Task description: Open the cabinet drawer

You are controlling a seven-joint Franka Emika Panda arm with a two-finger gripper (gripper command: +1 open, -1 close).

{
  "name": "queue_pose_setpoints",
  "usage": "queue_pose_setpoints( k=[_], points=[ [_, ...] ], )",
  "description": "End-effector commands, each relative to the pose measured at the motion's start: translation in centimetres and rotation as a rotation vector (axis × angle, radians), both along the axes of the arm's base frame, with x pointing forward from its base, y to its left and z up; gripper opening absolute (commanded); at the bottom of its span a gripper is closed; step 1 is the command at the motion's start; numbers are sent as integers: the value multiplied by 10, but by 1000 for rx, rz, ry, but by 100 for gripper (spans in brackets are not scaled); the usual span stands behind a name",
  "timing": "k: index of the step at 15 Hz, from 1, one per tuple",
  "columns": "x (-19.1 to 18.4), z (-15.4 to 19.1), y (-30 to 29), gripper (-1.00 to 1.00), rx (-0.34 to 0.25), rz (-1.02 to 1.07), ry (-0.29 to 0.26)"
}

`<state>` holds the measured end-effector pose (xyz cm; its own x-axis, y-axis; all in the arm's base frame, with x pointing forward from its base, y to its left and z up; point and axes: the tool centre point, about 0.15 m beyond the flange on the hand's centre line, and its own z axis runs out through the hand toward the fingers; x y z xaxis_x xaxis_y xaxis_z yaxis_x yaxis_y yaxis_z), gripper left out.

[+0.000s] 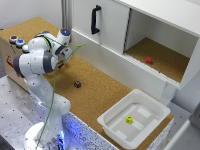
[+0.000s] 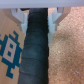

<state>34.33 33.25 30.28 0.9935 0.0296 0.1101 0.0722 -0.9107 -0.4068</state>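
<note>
The cabinet drawer (image 1: pixel 115 64) is the long, low white panel along the base of the white cabinet, and it sits flush with no handle showing. My gripper (image 1: pixel 63 53) hangs over the cork counter near the drawer's end on the exterior view's left, a short way off the panel. In the wrist view the gripper (image 2: pixel 37 20) is partly open. Its two pale fingers (image 2: pixel 20 17) stand apart with nothing held, over a dark strip (image 2: pixel 37 55) that lies between a printed cardboard box (image 2: pixel 10 50) and the cork. The drawer is out of the wrist view.
Above the drawer is a tall door with a black vertical handle (image 1: pixel 95 19), and beside it an open compartment holding a small red object (image 1: pixel 148 60). A dark small object (image 1: pixel 77 84) lies on the cork. A white tub (image 1: pixel 107 116) holds a yellow piece (image 1: pixel 129 119). Buttons (image 1: pixel 16 40) stand on the box.
</note>
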Motion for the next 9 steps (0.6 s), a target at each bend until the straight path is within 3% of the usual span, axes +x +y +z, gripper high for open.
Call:
queue_pose_setpoints(
  k=[1, 9],
  points=[
    [-11, -34, -42, -100, 138, 7, -33],
    [-15, -36, -70, -100, 132, -13, -33]
  ],
)
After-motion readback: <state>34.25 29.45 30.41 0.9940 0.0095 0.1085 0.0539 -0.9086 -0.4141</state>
